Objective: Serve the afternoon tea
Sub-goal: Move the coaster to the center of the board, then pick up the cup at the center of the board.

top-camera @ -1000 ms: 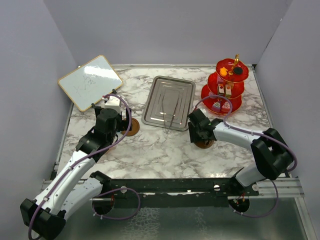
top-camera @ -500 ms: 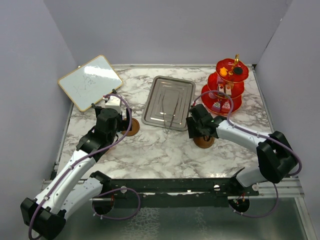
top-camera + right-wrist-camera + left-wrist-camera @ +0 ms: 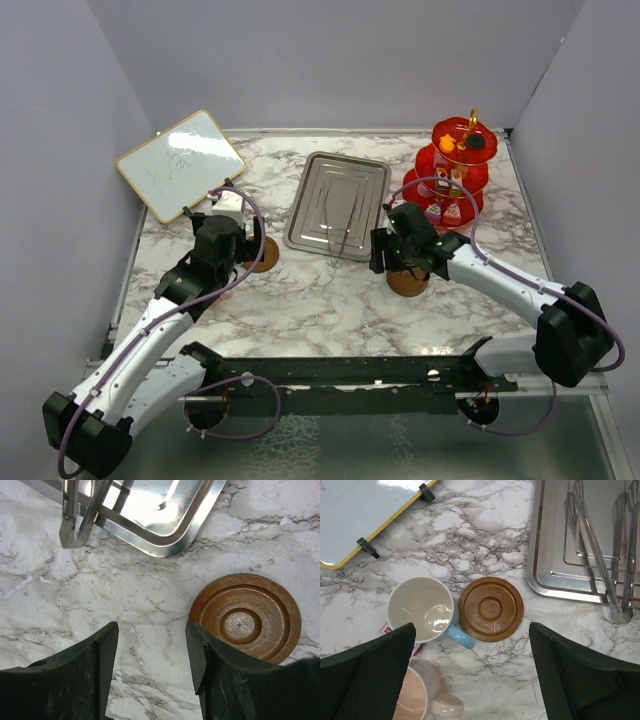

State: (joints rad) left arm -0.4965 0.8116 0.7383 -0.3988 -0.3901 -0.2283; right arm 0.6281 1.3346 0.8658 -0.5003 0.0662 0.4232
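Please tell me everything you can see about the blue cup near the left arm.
The blue cup stands upright and empty on the marble table, its inside white and glossy, like ceramic. Its light blue handle points toward the brown saucer and reaches that saucer's edge. The pink cup is close beside it.

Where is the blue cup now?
Left wrist view: the blue cup stands upright on the left of the table, just left of a saucer, with the pink cup below it.
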